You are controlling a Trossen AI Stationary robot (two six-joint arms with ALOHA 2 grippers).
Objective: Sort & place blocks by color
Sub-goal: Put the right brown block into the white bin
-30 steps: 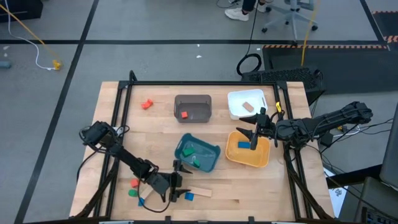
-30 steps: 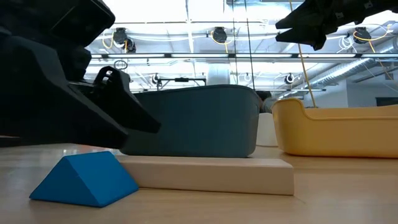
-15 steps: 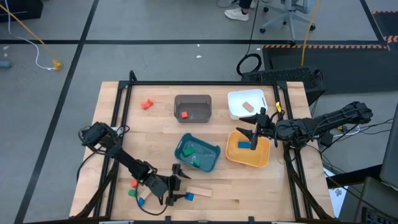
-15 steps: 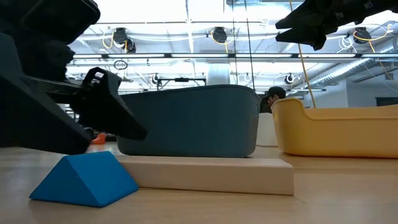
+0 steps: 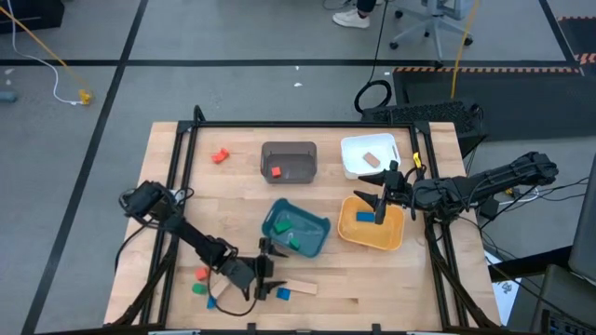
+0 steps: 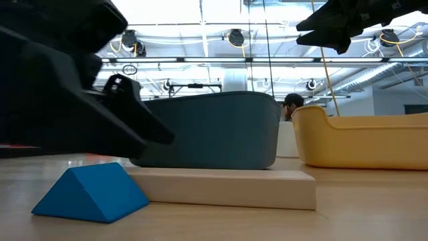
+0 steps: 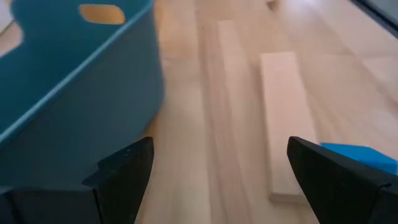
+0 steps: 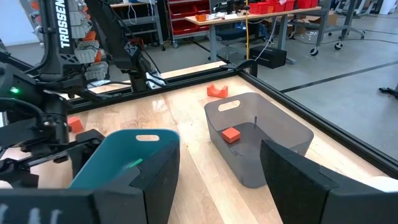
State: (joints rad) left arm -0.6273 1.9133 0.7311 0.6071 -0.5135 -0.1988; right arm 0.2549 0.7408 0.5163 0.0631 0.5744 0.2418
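left arm back by the blue wedge

since half a second ago the left gripper [image 5: 270, 279] has eased back toward the teal tray [image 5: 317, 240], fingers spread wide, empty. the blue wedge [image 5: 283, 293] touches the plain wood bar [image 5: 300, 288] just ahead. right gripper [image 5: 381, 197] hangs parted above the yellow tray [image 5: 346, 231], unmoved.
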